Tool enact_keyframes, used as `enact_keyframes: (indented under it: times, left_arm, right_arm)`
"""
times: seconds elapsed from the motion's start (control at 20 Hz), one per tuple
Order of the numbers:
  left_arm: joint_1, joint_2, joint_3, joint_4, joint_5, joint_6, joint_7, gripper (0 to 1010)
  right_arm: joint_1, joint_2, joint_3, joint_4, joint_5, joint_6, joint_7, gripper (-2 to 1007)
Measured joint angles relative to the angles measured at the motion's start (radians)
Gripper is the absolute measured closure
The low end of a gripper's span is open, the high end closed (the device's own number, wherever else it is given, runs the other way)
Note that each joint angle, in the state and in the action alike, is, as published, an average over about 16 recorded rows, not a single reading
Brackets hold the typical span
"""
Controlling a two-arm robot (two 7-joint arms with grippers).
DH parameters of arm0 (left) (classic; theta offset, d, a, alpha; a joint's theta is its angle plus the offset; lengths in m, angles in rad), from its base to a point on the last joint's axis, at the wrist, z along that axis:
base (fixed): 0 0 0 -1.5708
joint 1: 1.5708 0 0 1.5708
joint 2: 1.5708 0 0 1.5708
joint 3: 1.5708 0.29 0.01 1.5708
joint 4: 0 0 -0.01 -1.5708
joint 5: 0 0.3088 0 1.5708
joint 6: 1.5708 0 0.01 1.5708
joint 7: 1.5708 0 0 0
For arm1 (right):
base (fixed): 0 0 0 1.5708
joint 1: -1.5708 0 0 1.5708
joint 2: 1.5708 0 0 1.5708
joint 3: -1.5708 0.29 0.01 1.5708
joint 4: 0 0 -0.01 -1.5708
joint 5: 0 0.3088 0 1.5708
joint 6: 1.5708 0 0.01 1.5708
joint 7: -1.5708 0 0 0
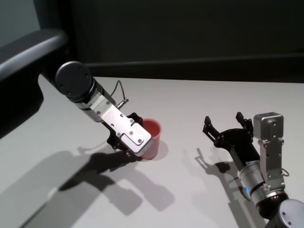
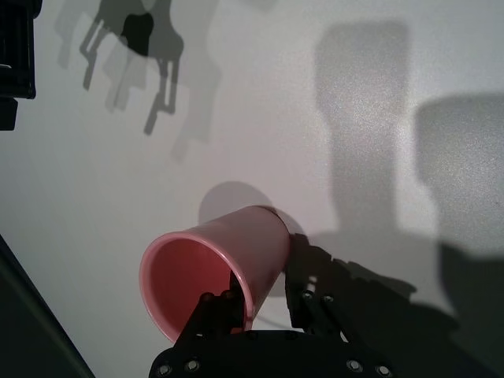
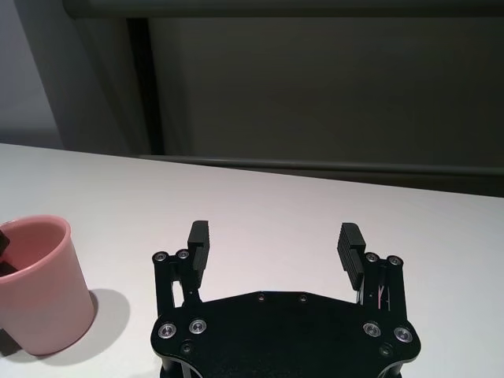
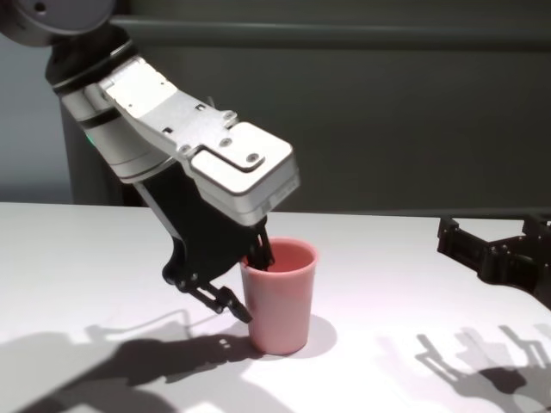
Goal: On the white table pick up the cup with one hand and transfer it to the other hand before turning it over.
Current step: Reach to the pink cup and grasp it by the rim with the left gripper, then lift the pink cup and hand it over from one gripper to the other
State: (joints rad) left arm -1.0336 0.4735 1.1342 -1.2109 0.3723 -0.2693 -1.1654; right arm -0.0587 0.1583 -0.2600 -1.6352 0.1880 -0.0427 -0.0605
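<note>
Between the left jaws (image 4: pixel 244 284): cup (image 4: pixel 280 297) wall, 1 finger inside the rim, pinching for pickup off counter (image 1: pixel 199 95). Right jaws (image 1: pixel 227 124) spread nearby, ready for handover.

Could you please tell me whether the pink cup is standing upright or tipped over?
Upright: the cup stands on its narrow base on the white table, rim facing up.
</note>
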Motion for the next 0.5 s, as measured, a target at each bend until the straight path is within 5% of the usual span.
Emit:
enact_keyframes:
  times: [0.5]
  left_arm:
    - [-0.010,-0.004,0.015,0.010,-0.029,-0.002,-0.002,916]
  right_arm:
    - [0.000,0.000,0.000,0.000,0.000,0.000,0.000,3]
